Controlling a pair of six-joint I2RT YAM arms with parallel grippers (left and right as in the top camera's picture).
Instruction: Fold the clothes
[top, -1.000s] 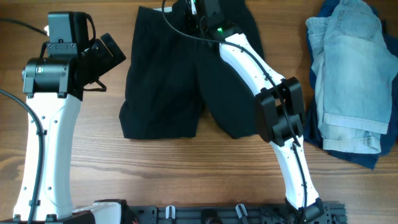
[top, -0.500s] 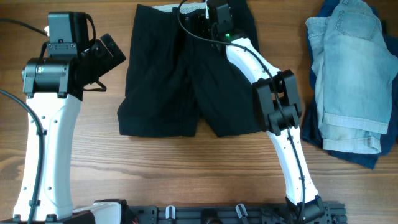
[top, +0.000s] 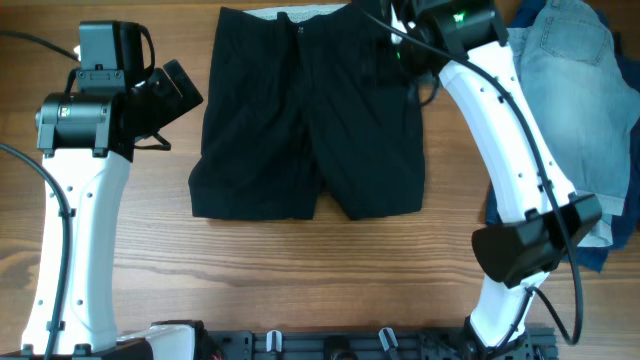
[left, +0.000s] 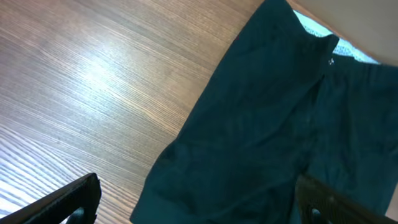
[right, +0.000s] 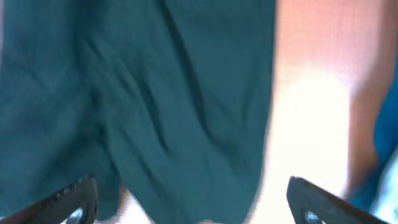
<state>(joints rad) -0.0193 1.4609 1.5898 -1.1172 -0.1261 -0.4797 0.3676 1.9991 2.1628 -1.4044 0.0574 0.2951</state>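
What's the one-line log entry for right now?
black shorts: spread flat, unfolded | left gripper: jaws open, empty, beside shorts' left edge | right gripper: jaws open, empty, over shorts' right edge | denim shorts: heaped at right

The counter (top: 300, 270) is seen as wood with a fine straight grain and a soft sheen. The black shorts (top: 310, 120) are made of matt woven cloth, lightly creased. The denim shorts (top: 585, 110) are shown as faded, rougher cloth. The arm shells (top: 75, 240) are formed of smooth, glossy white plastic.
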